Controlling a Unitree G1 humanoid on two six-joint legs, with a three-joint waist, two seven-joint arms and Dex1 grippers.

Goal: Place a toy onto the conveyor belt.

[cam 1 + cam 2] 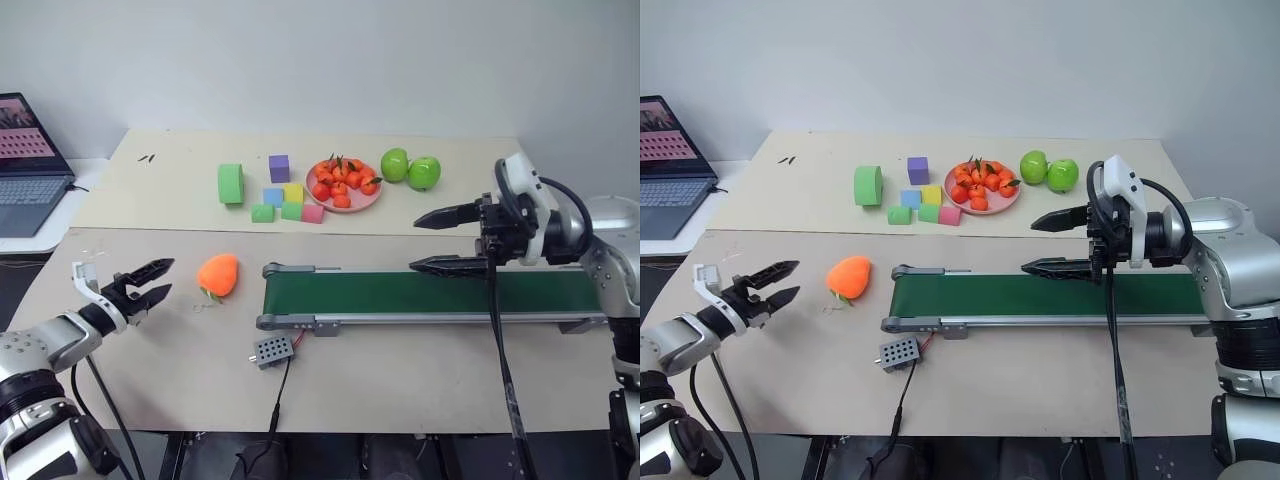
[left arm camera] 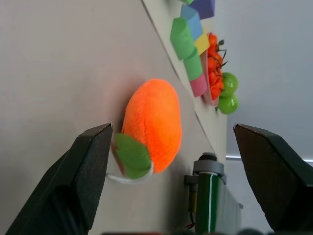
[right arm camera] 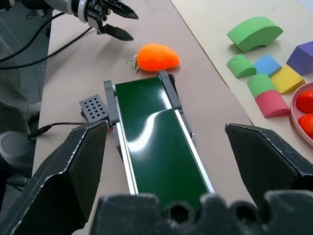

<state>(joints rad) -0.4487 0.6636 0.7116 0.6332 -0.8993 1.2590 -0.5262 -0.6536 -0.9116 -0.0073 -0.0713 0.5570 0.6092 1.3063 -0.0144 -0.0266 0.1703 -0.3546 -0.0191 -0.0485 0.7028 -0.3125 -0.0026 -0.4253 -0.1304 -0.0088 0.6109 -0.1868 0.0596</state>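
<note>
The left pincer (image 1: 152, 280) stood wide open and empty, low over the counter (image 1: 400, 375), its two black fingers aimed at the toy (image 1: 218, 275) from the side away from the conveyor belt (image 1: 420, 293). A clear gap separated the fingertips from the toy. The orange toy lay on the counter just beside the near roller end of the belt, not on it, with its green leaf turned toward the pincer in the left wrist view. The right pincer (image 1: 450, 240) also hung open and held nothing, poised above the middle of the belt.

The step in hand looked like the approach to the grasp: nothing had been picked up yet. The next move would likely call for the left pincer to advance until the toy sat between the fingers, then close gently on its soft body. After that it would need a lift and a short carry sideways over the frame edge onto the green surface.
</note>
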